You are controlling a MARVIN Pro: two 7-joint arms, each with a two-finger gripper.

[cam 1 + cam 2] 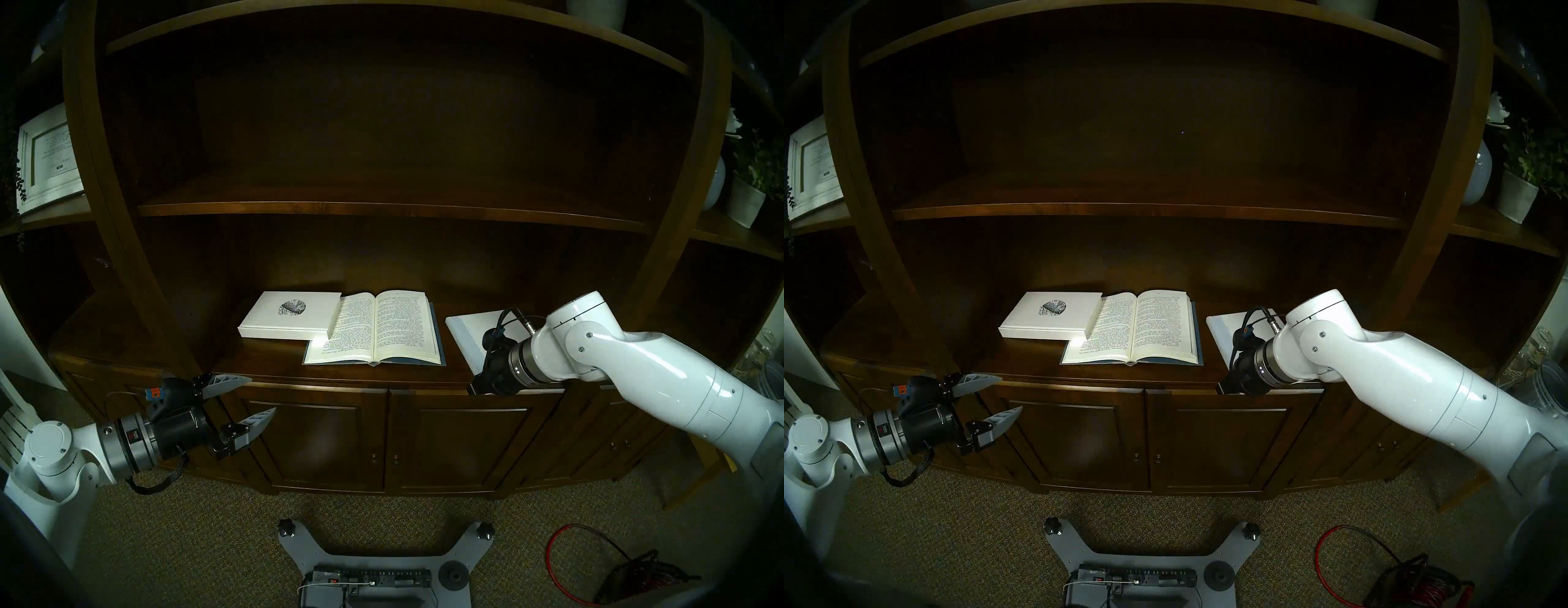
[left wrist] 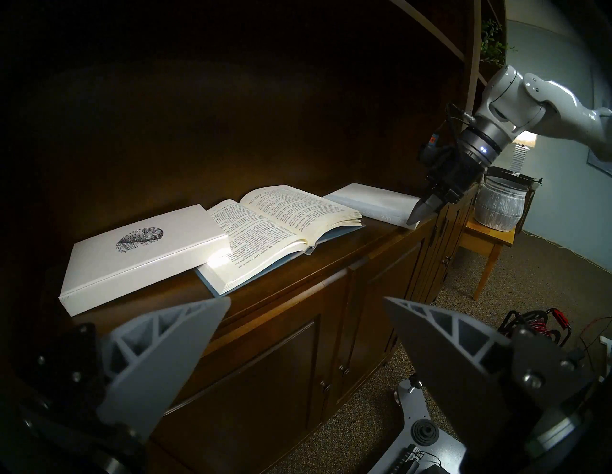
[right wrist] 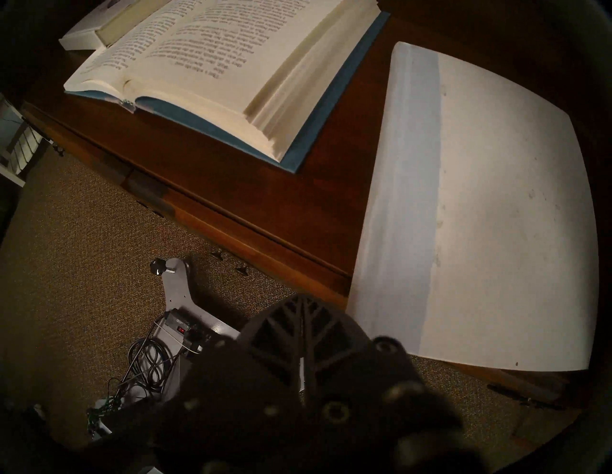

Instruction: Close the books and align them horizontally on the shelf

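the right hand (image 2: 420,213) is pinched shut on nothing, its tip at the near corner of the plain white book (image 3: 496,212), likely to push it straight on the shelf (image 1: 271,373), at 3 o'clock from the open blue book (image 1: 377,329), while the left hand (image 1: 250,397) waits wide open and empty.

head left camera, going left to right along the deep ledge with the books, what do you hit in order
left gripper in front of the ledge's left end → white speckled-illustration book → open blue book → plain white book → right gripper, shut, at that book's near corner
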